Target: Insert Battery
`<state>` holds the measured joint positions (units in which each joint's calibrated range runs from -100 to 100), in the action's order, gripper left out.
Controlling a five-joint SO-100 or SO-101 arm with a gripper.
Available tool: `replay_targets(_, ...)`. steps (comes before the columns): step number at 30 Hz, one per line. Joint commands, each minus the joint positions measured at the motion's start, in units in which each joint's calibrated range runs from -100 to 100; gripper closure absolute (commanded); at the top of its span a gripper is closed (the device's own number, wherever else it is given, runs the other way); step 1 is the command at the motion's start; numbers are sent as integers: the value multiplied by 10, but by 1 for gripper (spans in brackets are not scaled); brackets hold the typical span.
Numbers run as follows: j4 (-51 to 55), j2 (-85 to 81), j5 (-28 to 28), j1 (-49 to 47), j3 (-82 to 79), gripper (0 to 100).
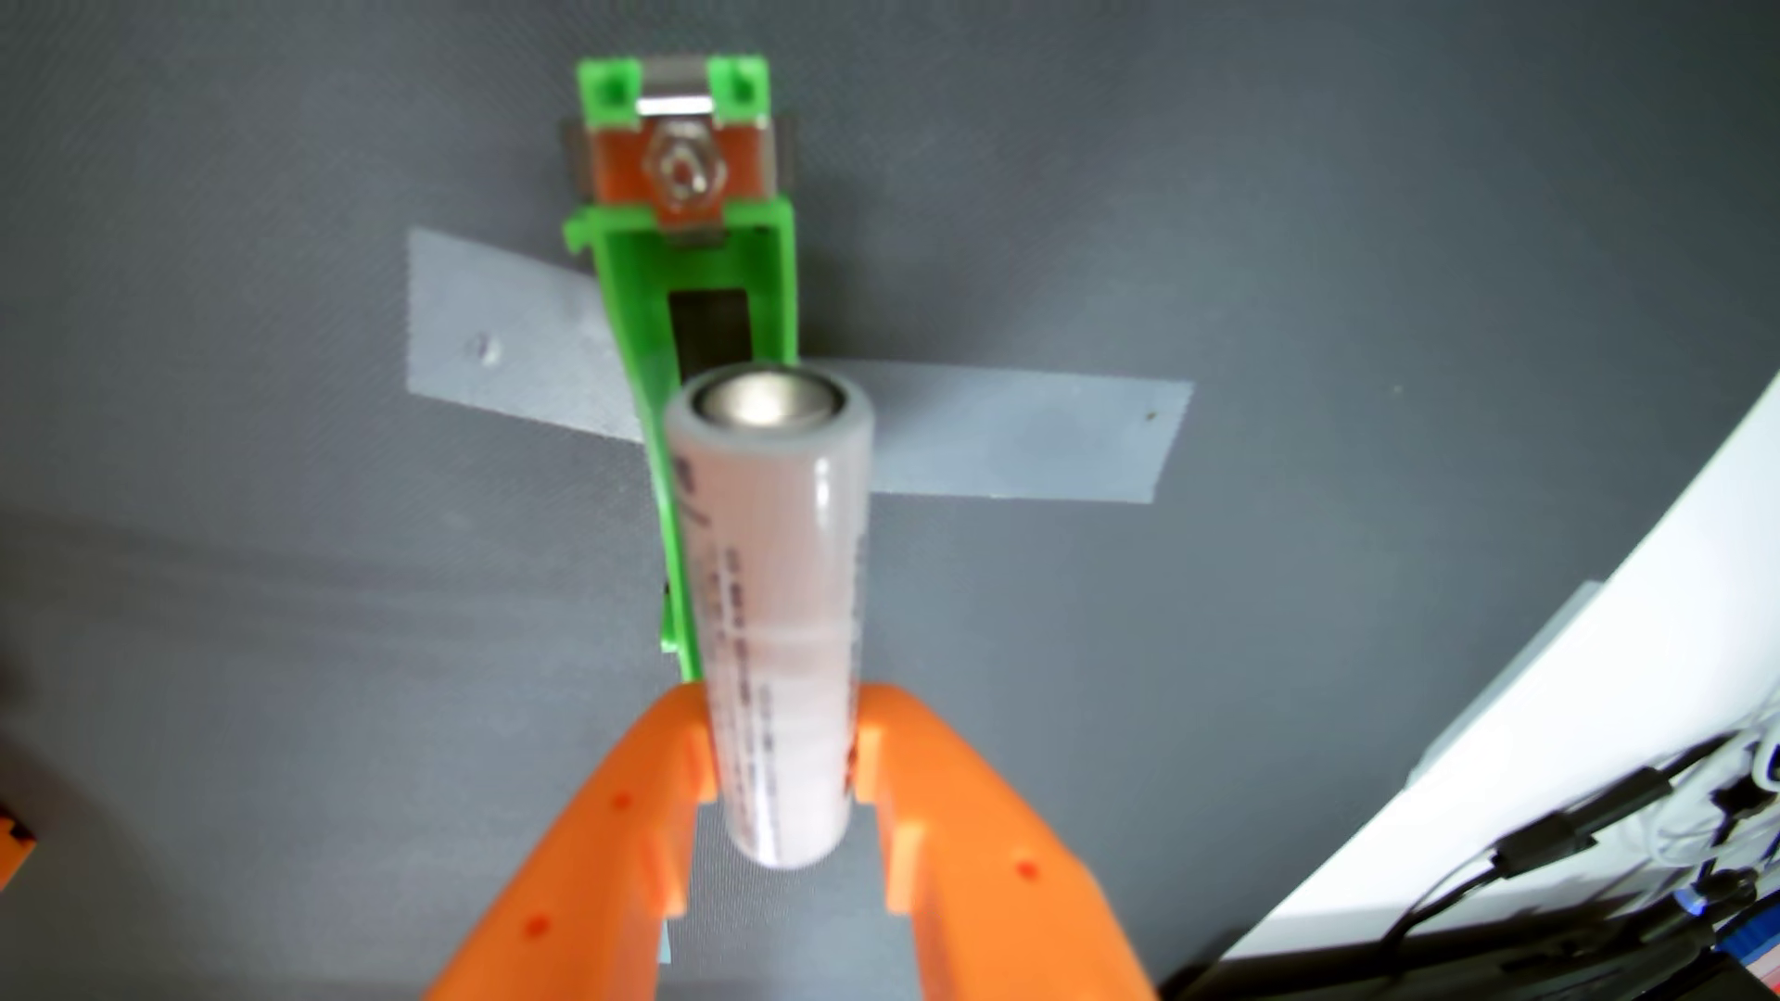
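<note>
The orange gripper (pixel 782 731) holds the cylindrical battery (pixel 775 616) by its lower part, above the green holder (pixel 718 289); it looks rigid, smooth, probably slippery.

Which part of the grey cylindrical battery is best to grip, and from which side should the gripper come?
Grip the battery across its round body near the rear end, as the orange gripper does now, one finger on each curved side. Coming from behind along its axis leaves the metal front end free and pointing toward the green battery holder and its metal contact. This is a judgement from one blurred wrist view.
</note>
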<state>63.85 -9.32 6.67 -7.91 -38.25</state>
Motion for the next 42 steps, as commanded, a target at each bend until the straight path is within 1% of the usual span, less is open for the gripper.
replay_targets(1,-3,-1,2,2,1,98)
replay_targets(9,-3,36,1,1,8,98)
replay_targets(21,-3,36,-2,-2,10,98)
replay_targets(26,-3,36,-2,-20,10,98)
replay_targets(42,-3,36,-3,-19,10,98)
